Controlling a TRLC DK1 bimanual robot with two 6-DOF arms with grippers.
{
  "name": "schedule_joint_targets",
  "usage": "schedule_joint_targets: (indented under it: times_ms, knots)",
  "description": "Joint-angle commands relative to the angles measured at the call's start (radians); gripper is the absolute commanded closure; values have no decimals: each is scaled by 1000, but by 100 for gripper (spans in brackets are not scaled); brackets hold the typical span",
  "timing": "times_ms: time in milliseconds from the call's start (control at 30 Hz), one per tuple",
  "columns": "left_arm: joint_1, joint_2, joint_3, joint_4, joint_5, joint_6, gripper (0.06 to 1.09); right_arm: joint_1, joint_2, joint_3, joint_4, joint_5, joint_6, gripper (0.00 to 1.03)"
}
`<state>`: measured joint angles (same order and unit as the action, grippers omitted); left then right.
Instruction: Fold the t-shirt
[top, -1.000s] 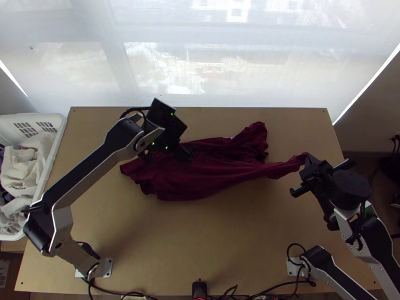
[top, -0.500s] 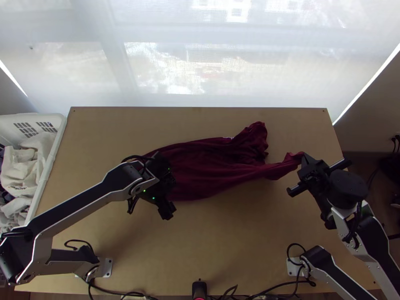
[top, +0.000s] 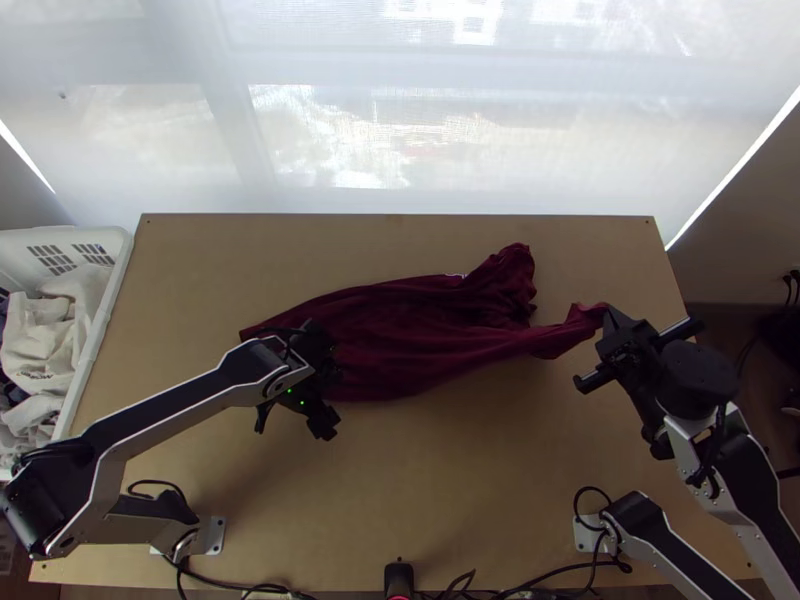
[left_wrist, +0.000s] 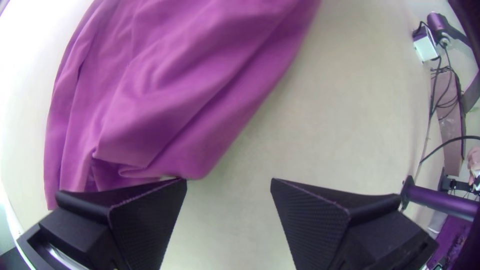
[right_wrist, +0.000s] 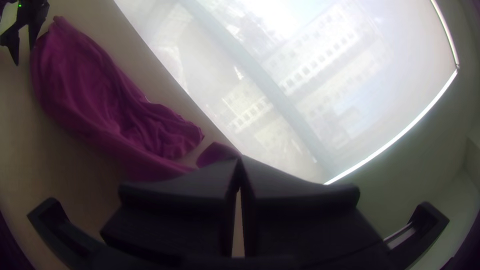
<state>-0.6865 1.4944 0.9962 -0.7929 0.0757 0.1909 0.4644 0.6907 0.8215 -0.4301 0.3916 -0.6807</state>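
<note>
The dark red t-shirt (top: 420, 325) lies bunched and stretched sideways across the middle of the table, with a loose lobe at its upper right. My left gripper (top: 292, 425) is at the shirt's lower left edge; in the left wrist view the left gripper (left_wrist: 229, 182) stands open, one finger beside the cloth (left_wrist: 190, 90) and bare table between the fingers. My right gripper (top: 608, 318) is shut on the shirt's drawn-out right end. In the right wrist view the right gripper (right_wrist: 240, 162) has its fingertips together, the cloth (right_wrist: 95, 95) running away from them.
A white basket (top: 105, 310) holding pale cloths stands off the table's left edge. Bare wooden table (top: 450, 480) lies in front of the shirt. Cables (top: 560, 578) and a small black device (top: 399, 578) are along the near edge. A pale window screen rises behind the table.
My left gripper has come from over the shirt's left part toward the table's near side, uncovering cloth. The right gripper has shifted slightly left, still with the shirt's end.
</note>
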Motion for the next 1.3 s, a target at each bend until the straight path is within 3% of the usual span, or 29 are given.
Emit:
schedule_joint_targets:
  times_ms: [0,433,500,567,633,700,1000,1267]
  knots:
    - [30,61,4,103,-31,-15,26,2,0,4,-6,1,0,100]
    - [59,173,107,147,-40,-21,28,-13,0,2,-13,1,1,100]
    - [65,181,113,147,-40,-18,42,-13,0,1,-13,1,1,100]
    - [74,191,117,146,-39,-15,65,-15,0,-1,-13,1,1,100]
    - [84,187,117,147,-31,-13,80,-15,0,-1,-13,1,1,100]
    - [91,175,124,150,-31,-8,104,-17,0,-4,-12,1,1,100]
    - [182,32,274,29,-20,-2,105,-18,4,13,2,1,0,100]
    - [255,-63,420,-85,19,5,105,-13,76,156,11,0,1,100]
